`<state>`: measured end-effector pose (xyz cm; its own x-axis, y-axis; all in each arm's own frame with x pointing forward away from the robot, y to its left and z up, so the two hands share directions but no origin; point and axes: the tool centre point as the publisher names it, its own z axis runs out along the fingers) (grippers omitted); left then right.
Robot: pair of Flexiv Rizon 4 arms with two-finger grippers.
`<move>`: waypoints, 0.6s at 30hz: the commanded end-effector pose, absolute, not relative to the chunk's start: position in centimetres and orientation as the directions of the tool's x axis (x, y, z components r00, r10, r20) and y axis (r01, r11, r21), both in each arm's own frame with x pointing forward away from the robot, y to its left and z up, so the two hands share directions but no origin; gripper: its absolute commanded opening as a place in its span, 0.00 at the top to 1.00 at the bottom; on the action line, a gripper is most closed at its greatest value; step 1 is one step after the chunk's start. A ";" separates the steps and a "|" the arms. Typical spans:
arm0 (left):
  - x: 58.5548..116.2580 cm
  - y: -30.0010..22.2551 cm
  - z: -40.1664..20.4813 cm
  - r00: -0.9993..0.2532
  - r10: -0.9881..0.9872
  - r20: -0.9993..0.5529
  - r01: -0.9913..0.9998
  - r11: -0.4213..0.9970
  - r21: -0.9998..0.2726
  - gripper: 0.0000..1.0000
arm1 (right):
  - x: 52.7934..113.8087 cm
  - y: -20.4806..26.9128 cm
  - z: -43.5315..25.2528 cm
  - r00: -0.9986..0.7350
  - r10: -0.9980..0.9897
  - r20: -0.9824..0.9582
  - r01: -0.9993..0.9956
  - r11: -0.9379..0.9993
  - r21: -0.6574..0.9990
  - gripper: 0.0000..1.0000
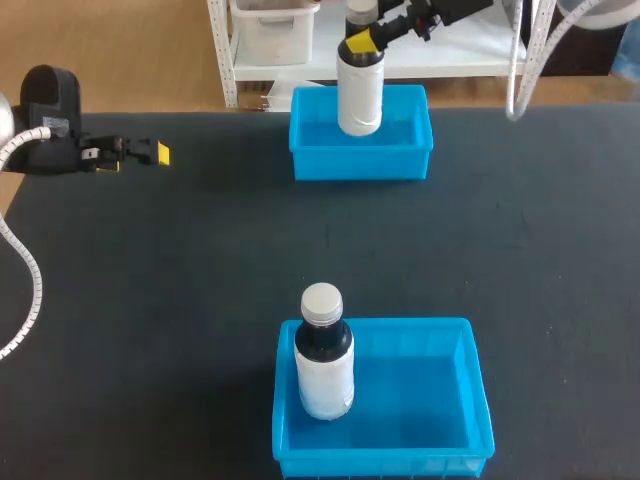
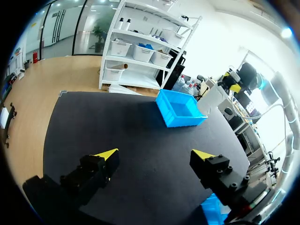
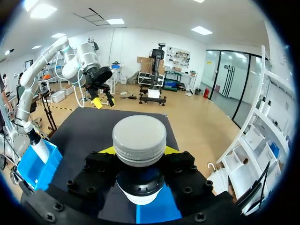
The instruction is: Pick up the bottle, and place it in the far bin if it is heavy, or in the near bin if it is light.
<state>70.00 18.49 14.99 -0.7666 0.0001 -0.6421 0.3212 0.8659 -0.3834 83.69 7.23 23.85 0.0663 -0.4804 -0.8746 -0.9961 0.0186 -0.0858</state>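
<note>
**Head view: our bottle [image 1: 360, 95] hangs over the far bin [image 1: 412, 162]**

Our right gripper [image 1: 366, 40] is clamped on the bottle's neck, just under the cap [image 3: 139, 139], and holds it upright above the far bin. We judge the bottle rigid, with a smooth label that may slip, so the neck ledge is the surest hold. Its weight cannot be read here. Our left gripper [image 2: 155, 154] stands spread and empty. A second bottle [image 1: 325, 365] stands in the near bin [image 1: 470, 400].

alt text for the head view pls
The right gripper holds a bottle by its neck over the far bin. A second bottle stands upright in the near bin. The left gripper is open above the table's left side.
</note>
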 end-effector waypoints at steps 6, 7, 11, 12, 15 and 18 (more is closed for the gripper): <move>70.0 18.5 15.0 -0.767 0.000 -0.642 0.321 0.866 -0.383 0.00 | 88.3 9.8 22.4 0.068 -0.480 -0.875 -0.997 -0.071 -0.038 1.00; 70.0 18.5 15.0 -0.767 0.000 -0.642 0.321 0.866 -0.383 0.00 | 88.5 10.0 22.1 0.068 -0.480 -0.875 -0.997 -0.073 -0.038 1.00; 70.0 18.5 15.0 -0.767 0.000 -0.642 0.321 0.866 -0.383 0.00 | 89.5 10.7 20.8 0.070 -0.485 -0.871 -0.996 -0.080 -0.036 1.00; 70.0 18.5 15.0 -0.767 0.000 -0.642 0.321 0.866 -0.383 0.00 | 89.8 10.8 20.6 0.070 -0.487 -0.871 -0.996 -0.080 -0.035 1.00; 70.0 18.5 15.0 -0.767 0.000 -0.642 0.321 0.866 -0.383 0.00 | 90.4 11.0 19.8 0.066 -0.487 -0.871 -0.996 -0.081 -0.030 1.00; 70.0 18.5 15.0 -0.767 0.000 -0.642 0.321 0.866 -0.383 0.00 | 91.0 11.2 19.0 0.056 -0.484 -0.873 -0.996 -0.082 -0.019 1.00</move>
<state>70.00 18.49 14.99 -0.7666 0.0001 -0.6421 0.3212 0.8659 -0.3834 89.06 10.79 19.19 0.0604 -0.4880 -0.8708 -0.9947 0.0430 -0.0931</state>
